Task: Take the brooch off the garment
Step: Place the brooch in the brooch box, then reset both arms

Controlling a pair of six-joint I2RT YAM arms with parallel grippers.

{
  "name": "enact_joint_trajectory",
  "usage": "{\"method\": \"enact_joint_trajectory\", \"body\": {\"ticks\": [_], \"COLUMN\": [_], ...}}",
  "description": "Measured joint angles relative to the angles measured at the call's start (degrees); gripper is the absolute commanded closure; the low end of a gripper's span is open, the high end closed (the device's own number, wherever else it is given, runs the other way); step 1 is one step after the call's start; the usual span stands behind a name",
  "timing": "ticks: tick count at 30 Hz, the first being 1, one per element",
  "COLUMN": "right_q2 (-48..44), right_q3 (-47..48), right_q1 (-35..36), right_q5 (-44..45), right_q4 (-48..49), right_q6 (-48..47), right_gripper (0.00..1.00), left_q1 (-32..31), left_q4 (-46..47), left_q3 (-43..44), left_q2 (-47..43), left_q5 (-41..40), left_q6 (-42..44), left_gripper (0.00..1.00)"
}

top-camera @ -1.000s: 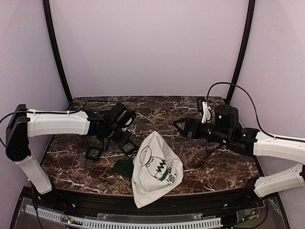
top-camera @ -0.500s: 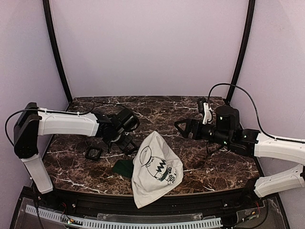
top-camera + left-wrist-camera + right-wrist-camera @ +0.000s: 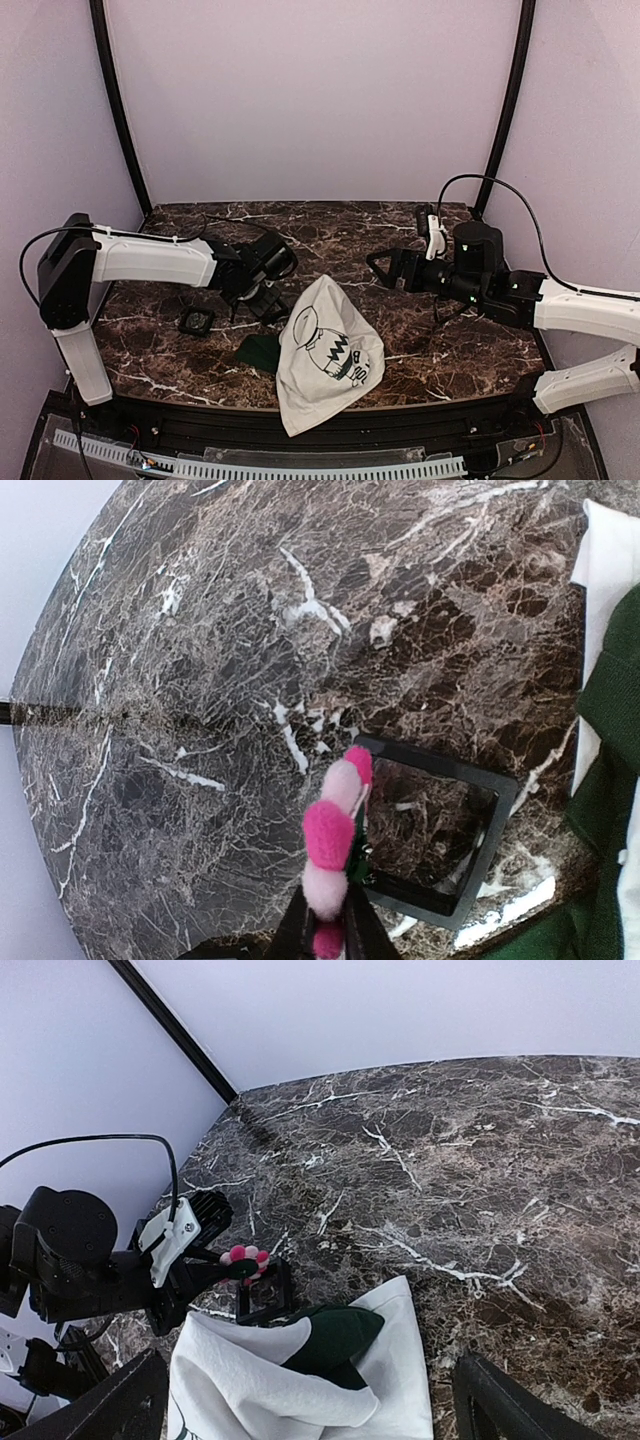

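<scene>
The brooch (image 3: 330, 848), a small flower of pink and white pompoms with a green back, stands upright between the fingers of my left gripper (image 3: 325, 895), which is shut on its lower end. It hangs just above a small black square frame (image 3: 472, 882) on the marble, clear of the garment. From the right wrist the brooch (image 3: 243, 1259) shows at the left gripper's tip. The garment (image 3: 325, 355), a white T-shirt with a black cartoon print and dark green trim, lies crumpled at the table's front middle. My right gripper (image 3: 375, 262) hovers open behind the shirt, its jaws wide above the marble.
A second black square frame (image 3: 196, 321) lies on the marble table (image 3: 450, 340) to the left. A green sleeve (image 3: 260, 350) sticks out at the shirt's left. Black posts and lilac walls close the back and sides.
My left arm has reached to the right, carrying the brooch from near the left frame to over the frame beside the shirt. The right arm has barely shifted.
</scene>
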Motion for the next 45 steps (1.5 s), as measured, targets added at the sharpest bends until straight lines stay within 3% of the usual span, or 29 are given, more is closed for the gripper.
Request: {"method": "enact_joint_trajectory", "body": {"ticks": [7, 22, 34, 38, 45], "right_q2": [0.00, -0.81, -0.42, 1.90, 6.60], "right_q3": [-0.04, -0.04, -0.04, 0.02, 0.22], "right_q1": [0.00, -0.02, -0.13, -2.38, -10.71], "right_q5": [0.31, 1.22, 1.95, 1.88, 1.07], "right_q4": [0.00, -0.85, -2.08, -2.12, -2.01], "right_q6": [0.04, 0.13, -0.17, -0.55, -2.40], "right_gripper": [0.01, 0.01, 0.01, 0.01, 0.01], "left_q1": [-0.50, -0.74, 0.02, 3.87, 18.95], "left_q4": [-0.33, -0.85, 0.46, 2.64, 10.88], "left_q3": [0.04, -0.33, -3.76, -5.62, -11.13], "left_q2": [0.44, -0.61, -10.47, -13.05, -20.17], "left_q5": [1.49, 8.00, 11.47, 13.31, 15.37], "left_q6": [-0.13, -2.32, -6.14, -7.63, -10.45], "left_gripper": [0.74, 0.31, 0.07, 0.03, 0.01]}}
